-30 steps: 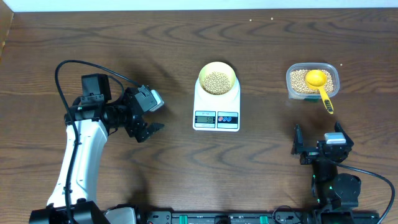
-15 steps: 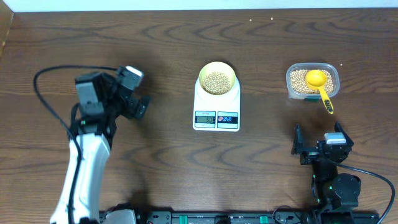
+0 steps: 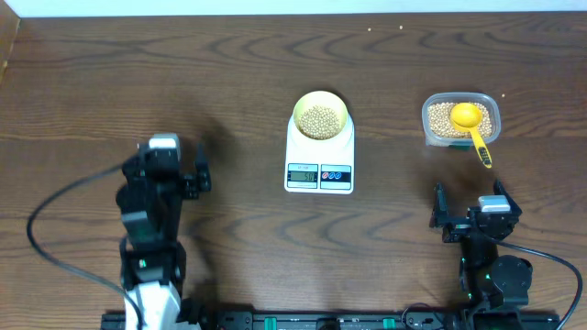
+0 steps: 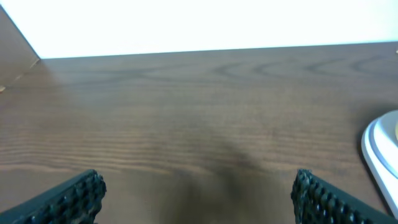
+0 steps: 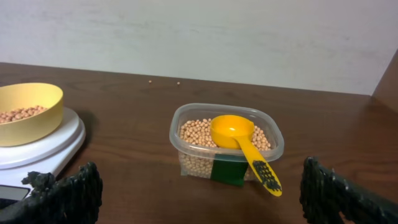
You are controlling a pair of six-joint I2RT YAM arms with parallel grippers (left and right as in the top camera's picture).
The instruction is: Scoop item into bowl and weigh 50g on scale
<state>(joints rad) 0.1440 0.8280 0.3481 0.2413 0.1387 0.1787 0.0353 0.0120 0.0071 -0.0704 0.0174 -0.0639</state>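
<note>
Task stage: appears near its end; the beans (image 3: 319, 119) fill the bowl's floor, and neither arm is at work.
Done: the bowl (image 3: 320, 101) sits loaded on the scale (image 3: 303, 151).
Left: confirming 50 g. The display (image 3: 303, 175) is lit, but its digits are too small to read, so I cannot tell whether the weight is met.
Bowl position: on the scale's platform, at the far end, centred between the 2 arms.
Scale axis: long axis runs far to near in the overhead view. The display and buttons point toward the robot's side.
Scoop (image 3: 468, 115): its cup lies on the beans in the tub (image 3: 426, 128). The handle points near and slightly right, overhanging the tub's near rim, so the long axis is diagonal.
Tub position: right of the scale, well apart from it.
Left gripper (image 4: 199, 186): released, fingers spread wide with only bare table (image 4: 186, 124) between them, well left of the scale.
Right gripper (image 3: 469, 203): released, holding nothing, near the tub and facing it.
</note>
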